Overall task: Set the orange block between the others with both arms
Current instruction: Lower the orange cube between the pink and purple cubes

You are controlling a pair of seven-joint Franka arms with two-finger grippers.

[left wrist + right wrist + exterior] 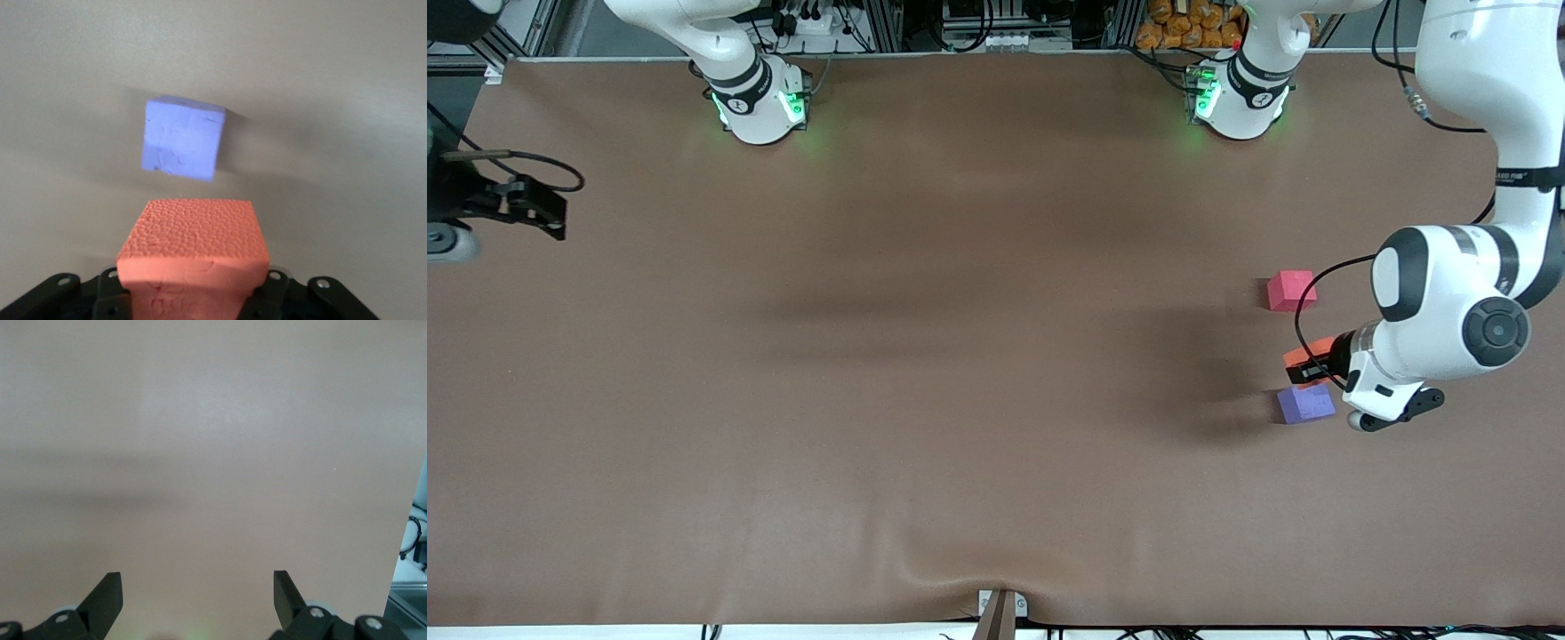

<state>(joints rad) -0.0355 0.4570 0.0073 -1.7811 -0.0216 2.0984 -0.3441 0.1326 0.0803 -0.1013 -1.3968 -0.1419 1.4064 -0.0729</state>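
The orange block (1305,353) (193,247) is pinched in my left gripper (1313,366), which is shut on it. It hangs over the brown table between the two other cubes, close above the purple-blue cube (1305,403) (181,137). The pinkish-red cube (1290,290) lies farther from the front camera and does not show in the left wrist view. The block hides the left fingertips there. My right gripper (547,212) (198,587) is moving, open and with nothing between its fingers, over bare table at the right arm's end.
The brown cloth (925,356) covers the whole table and has a wrinkle by a clamp (1000,609) at the front edge. The two arm bases (760,107) (1238,98) stand along the back edge, with cables and orange items past it.
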